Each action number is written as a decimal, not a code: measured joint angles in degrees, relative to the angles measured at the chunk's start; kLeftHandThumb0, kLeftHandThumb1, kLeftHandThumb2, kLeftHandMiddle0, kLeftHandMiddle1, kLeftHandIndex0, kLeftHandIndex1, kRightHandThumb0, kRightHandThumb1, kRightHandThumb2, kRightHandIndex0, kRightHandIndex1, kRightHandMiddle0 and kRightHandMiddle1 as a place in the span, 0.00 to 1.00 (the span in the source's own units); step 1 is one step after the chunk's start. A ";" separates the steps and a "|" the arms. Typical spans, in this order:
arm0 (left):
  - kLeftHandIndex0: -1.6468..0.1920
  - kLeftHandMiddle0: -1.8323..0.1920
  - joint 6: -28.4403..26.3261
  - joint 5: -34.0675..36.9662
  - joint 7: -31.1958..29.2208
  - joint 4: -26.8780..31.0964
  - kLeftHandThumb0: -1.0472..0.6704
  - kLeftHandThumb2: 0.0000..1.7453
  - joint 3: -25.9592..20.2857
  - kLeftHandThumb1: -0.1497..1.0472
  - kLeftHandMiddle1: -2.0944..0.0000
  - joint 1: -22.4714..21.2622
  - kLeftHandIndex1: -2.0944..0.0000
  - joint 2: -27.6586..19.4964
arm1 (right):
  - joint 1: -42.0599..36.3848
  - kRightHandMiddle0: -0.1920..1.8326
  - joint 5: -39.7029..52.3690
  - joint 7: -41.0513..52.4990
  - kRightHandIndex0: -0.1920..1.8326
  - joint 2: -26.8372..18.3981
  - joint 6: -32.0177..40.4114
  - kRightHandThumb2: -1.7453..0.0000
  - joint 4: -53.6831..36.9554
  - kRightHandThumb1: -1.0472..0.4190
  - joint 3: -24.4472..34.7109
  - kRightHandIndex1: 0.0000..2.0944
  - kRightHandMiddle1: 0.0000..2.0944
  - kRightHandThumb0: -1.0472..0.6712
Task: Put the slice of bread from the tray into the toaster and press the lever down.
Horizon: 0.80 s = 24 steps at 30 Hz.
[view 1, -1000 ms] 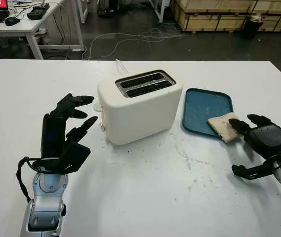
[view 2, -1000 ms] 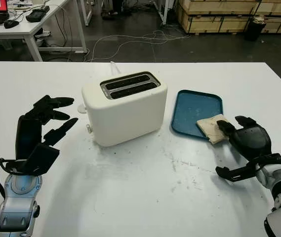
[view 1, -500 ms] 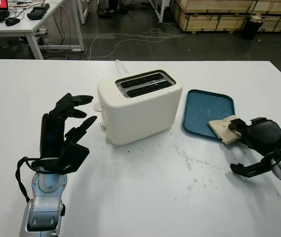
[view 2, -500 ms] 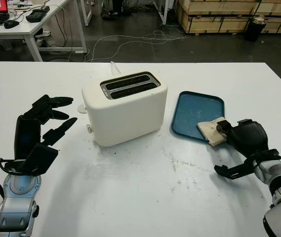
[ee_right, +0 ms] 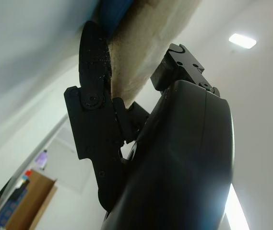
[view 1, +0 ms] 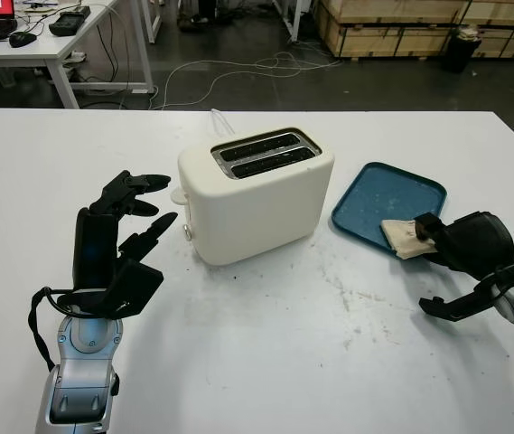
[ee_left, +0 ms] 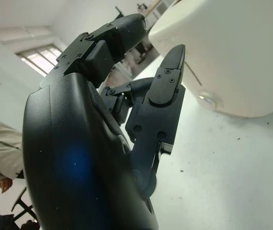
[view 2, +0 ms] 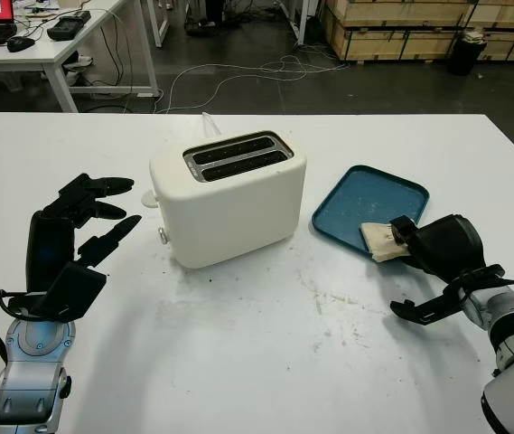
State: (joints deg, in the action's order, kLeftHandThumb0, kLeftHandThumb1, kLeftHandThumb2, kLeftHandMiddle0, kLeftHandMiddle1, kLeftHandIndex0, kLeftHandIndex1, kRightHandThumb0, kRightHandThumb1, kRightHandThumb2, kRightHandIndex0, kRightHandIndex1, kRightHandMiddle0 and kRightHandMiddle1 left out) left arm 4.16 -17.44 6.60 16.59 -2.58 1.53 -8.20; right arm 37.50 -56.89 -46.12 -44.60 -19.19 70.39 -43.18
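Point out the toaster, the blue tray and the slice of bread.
toaster [view 1: 257,203]: left eye view, on its cream front wall.
blue tray [view 1: 383,194]: left eye view, on its bare floor.
slice of bread [view 2: 378,239]: right eye view, on the exposed corner beside the right hand.

Beyond the white table [view 1: 266,362] lies a dark floor [view 1: 238,86] strewn with cables [view 1: 266,65]; a desk [view 1: 49,45] stands far-left, wooden crates [view 1: 401,27] far-right.

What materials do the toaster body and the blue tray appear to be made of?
The cream two-slot toaster looks like smooth matte plastic: even colour, rounded corners, soft sheen. Its slot frame seems metal. The blue rectangular tray is probably hard plastic, with a moulded raised rim and scuffed, speckled surface.
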 measured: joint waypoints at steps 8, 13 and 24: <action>0.60 0.67 -0.01 0.00 0.00 0.00 0.46 0.04 0.00 0.89 0.39 0.03 0.64 0.01 | 2.11 0.36 0.32 2.59 0.58 -2.75 -4.99 0.67 -7.78 0.09 3.77 0.83 0.83 0.26; 0.60 0.67 -0.05 -0.05 -0.01 0.09 0.46 0.03 0.01 0.89 0.39 0.04 0.64 0.02 | 2.62 0.35 2.42 6.73 0.57 -5.30 -8.28 0.68 -15.34 0.09 8.56 0.83 0.83 0.26; 0.60 0.67 -0.22 0.01 0.00 0.49 0.47 0.03 0.00 0.89 0.39 0.02 0.64 0.14 | 2.67 0.39 9.09 24.59 0.57 -5.53 -14.47 0.68 -17.63 0.09 15.81 0.83 0.83 0.25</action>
State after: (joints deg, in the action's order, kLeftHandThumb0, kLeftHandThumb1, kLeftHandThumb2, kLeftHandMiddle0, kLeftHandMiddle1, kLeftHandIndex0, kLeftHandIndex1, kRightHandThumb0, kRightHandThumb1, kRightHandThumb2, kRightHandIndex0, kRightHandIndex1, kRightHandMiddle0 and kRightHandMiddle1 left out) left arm 3.95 -17.43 6.60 17.08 -2.58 1.55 -8.06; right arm 40.17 -47.80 -21.53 -50.12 -33.66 52.76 -27.37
